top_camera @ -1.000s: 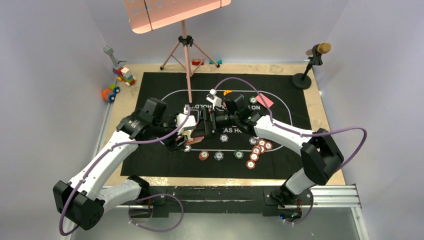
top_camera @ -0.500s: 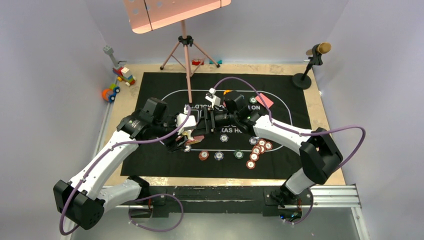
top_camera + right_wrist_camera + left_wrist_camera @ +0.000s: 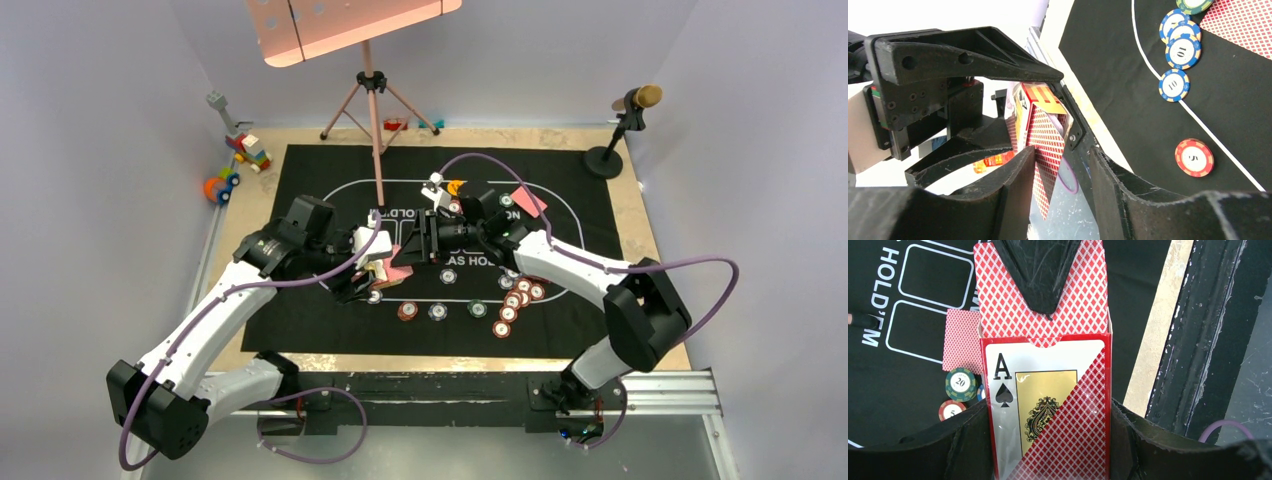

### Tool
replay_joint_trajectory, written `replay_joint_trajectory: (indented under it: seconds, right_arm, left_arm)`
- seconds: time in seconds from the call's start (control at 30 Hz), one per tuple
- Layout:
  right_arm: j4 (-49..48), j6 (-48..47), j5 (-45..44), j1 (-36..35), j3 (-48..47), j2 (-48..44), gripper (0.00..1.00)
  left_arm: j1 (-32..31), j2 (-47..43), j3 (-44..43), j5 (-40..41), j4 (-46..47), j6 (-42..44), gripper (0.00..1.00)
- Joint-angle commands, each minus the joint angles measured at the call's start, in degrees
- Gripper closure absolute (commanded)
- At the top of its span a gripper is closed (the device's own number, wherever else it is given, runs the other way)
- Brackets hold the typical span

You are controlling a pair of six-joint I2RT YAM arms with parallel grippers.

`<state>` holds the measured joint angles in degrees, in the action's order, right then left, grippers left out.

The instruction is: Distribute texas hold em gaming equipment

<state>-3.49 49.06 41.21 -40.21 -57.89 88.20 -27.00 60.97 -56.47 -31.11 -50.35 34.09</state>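
My left gripper [image 3: 1048, 442] is shut on the red diamond-patterned card box [image 3: 1048, 390], whose flap is open and whose front shows an ace of spades. From above, the box [image 3: 396, 271] hangs over the mat between both arms. My right gripper [image 3: 1063, 165] faces the box [image 3: 1035, 100]. A red-backed card [image 3: 1048, 145] sticks out between its fingers, close to one of them, with a gap to the other. Poker chips [image 3: 512, 300] lie on the black mat [image 3: 320, 170]: a green one [image 3: 962, 384], a red one [image 3: 1194, 157] and blue ones [image 3: 1173, 85]. A face-down card [image 3: 962, 340] lies beside them.
A pink music stand on a tripod [image 3: 372, 100] stands at the mat's far edge. A microphone stand [image 3: 625, 120] is at the far right, toy blocks [image 3: 245, 150] at the far left. Another red-backed card [image 3: 528, 201] and an orange disc [image 3: 455, 185] lie beyond the right gripper.
The right gripper's jaws have narrowed around the card at the box mouth, and that arm has shifted slightly right and farther away. The left arm holds still with the box.
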Motion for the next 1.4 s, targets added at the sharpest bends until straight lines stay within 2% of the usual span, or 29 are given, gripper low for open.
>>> replay_joint_trajectory:
  seconds: [0.0,0.4,0.5,0.6,0.67,0.7,0.8,0.87,1.0,1.17,1.37]
  right_arm:
    - [-0.96,0.11,1.03,0.3,-0.37,-2.64,0.55]
    - [5.18,-2.89,0.45,5.77,1.44,-7.72,0.7]
    - [6.69,-3.54,0.76,7.33,1.92,-9.09,0.8]
    - [6.96,-3.54,1.35,8.64,2.94,-10.83,0.97]
    - [6.68,-3.43,1.69,9.18,3.61,-11.68,1.0]
    - [6.2,-3.35,2.24,9.22,3.92,-11.81,0.95]
    - [4.86,-2.75,3.19,9.23,4.12,-11.23,0.55]
    - [2.84,-1.33,3.13,9.14,4.54,-11.21,0.41]
    - [0.55,-0.46,2.07,6.66,3.06,-9.74,0.2]
    - [1.64,-1.55,0.61,1.16,-1.73,-3.35,0.18]
    - [-2.5,0.87,1.74,0.22,-0.73,0.65,0.2]
  left_arm:
    - [0.11,-0.91,-2.99,-2.51,2.07,-0.14,0.91]
    - [0.11,-0.74,-3.12,-2.4,1.82,-0.09,0.91]
    - [0.15,-0.68,-3.21,-2.38,1.8,-0.24,0.91]
    - [0.11,-0.74,-3.05,-2.29,1.82,-0.25,0.91]
    - [0.12,-0.67,-2.87,-2.22,1.75,-0.16,0.91]
    - [0.11,-0.65,-2.82,-2.32,1.85,-0.16,0.91]
    - [0.13,-0.5,-2.85,-2.33,1.83,-0.16,0.91]
    - [0.13,-0.51,-2.9,-2.34,1.79,-0.16,0.91]
    - [0.12,-0.46,-2.86,-2.18,1.85,-0.07,0.91]
    - [0.15,-0.37,-3.16,-2.37,2.06,-0.47,0.91]
    - [0.11,-0.51,-3.13,-2.3,1.73,-0.34,0.91]
